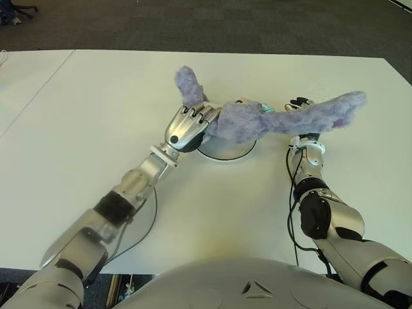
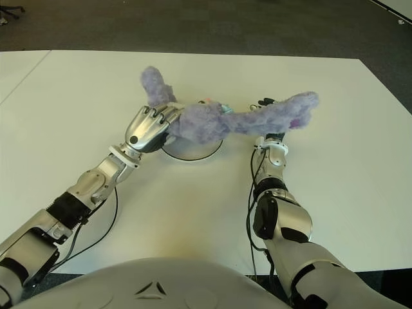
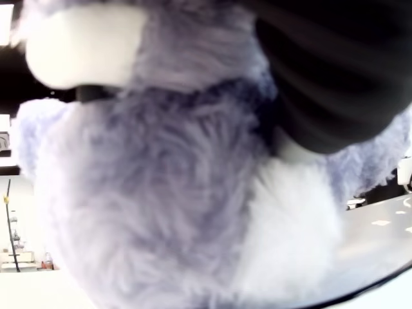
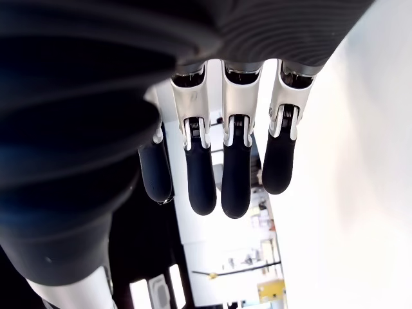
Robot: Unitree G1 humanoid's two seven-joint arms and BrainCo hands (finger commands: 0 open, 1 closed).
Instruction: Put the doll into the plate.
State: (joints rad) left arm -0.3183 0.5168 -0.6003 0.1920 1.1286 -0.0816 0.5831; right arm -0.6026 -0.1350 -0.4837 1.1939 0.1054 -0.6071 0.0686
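Observation:
A fluffy purple doll [image 1: 241, 119] lies across a white round plate [image 1: 225, 152] near the middle of the white table [image 1: 96, 116]. One long plush limb sticks up to the far left and another stretches out to the right. My left hand [image 1: 187, 125] is shut on the doll's body from the left, and its fur [image 3: 167, 193] fills the left wrist view. My right hand [image 1: 300, 102] shows to the right of the plate, mostly hidden under the doll's right limb. Its fingers [image 4: 235, 167] are straight and hold nothing.
A black cable [image 1: 145, 225] loops on the table beside my left forearm, and another [image 1: 291, 193] runs along my right forearm. Dark carpet [image 1: 257, 26] lies beyond the table's far edge, with a chair base [image 1: 13, 11] at the far left.

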